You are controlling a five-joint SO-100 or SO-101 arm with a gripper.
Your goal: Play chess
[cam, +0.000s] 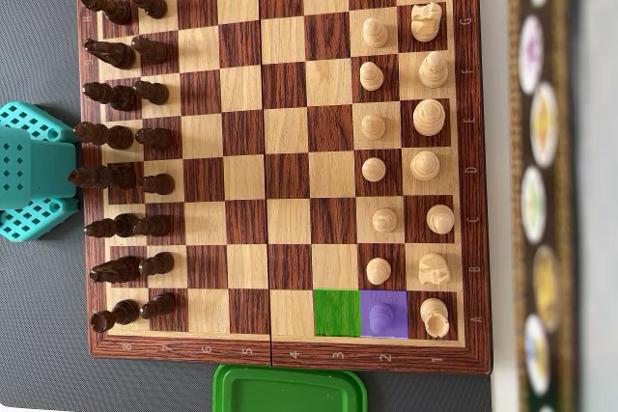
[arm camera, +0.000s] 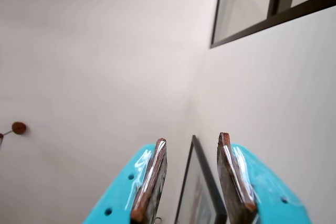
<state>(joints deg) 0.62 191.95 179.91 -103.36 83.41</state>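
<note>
Overhead view: pawn (cam: 383,316) on chessboard (cam: 280,352), lower right.

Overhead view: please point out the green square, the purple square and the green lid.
green square (cam: 336,312), overhead view, middle of the tinted square.
purple square (cam: 371,326), overhead view, bare corner beside the pawn.
green lid (cam: 290,390), overhead view, middle of its top.

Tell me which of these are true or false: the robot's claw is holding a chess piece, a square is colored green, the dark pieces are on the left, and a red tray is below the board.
1. The gripper holds a chess piece. False: its jaws are apart and empty in the wrist view.
2. One chessboard square is green. True.
3. The dark pieces stand on the left in the overhead view. True.
4. A red tray lies below the board. False: the tray is green.
</note>
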